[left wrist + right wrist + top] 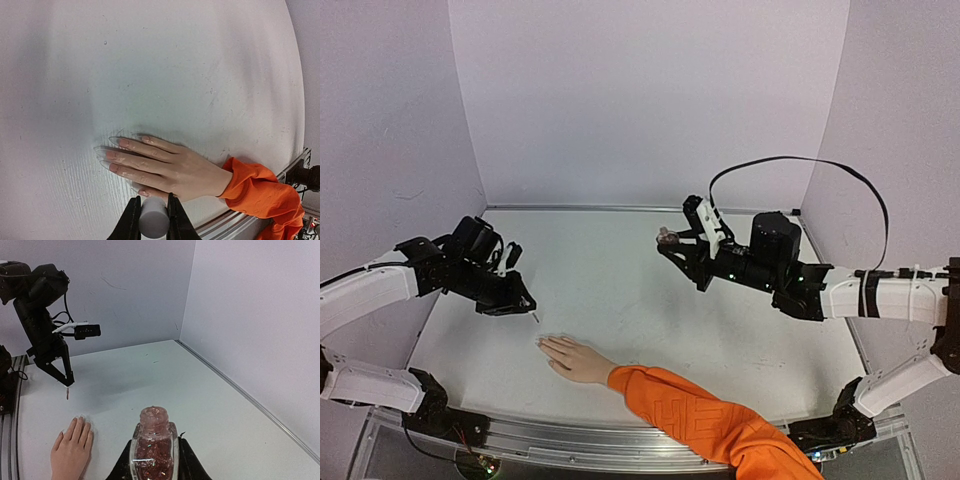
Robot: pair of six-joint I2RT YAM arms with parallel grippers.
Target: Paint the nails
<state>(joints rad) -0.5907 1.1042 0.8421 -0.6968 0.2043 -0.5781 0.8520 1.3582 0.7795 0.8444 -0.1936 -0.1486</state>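
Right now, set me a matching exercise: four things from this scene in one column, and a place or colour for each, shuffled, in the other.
1. hand
2. sleeve
3. bottle
4. brush

A. gripped by the right gripper
B. bright orange
C. gripped by the left gripper
D. lying flat on the table

Pairs: 1-D, 2-B, 3-A, 4-C.

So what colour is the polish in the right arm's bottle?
Glittery dark red, in the clear bottle; clearest in the right wrist view.
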